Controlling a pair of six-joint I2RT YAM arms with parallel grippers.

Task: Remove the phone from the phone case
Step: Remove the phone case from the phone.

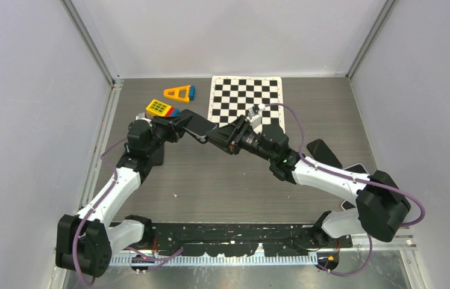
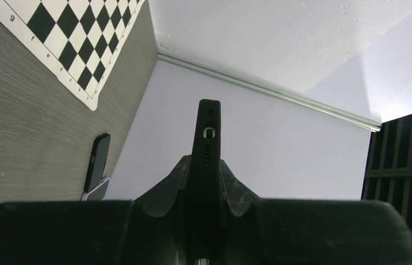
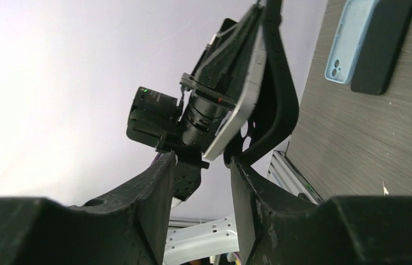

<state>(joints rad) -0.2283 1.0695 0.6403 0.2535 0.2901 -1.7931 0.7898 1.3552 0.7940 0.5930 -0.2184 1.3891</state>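
The right wrist view cuts off the top of the phone [image 3: 247,83] at the frame edge. In the left wrist view we get only the narrow end of the phone case [image 2: 208,127], port cut-outs toward us; whether the phone fills it there is hidden. From above, both melt into one dark shape between the arms.

The left gripper [image 2: 206,171] is clamped tight on the case, which stands straight up out of its jaws. The right gripper [image 3: 203,165] has its jaws partly apart, gripping nothing we can see. The silver-edged phone's lower corner hangs just beyond their tips, with the black case bowed away from it toward the jaws' right side.
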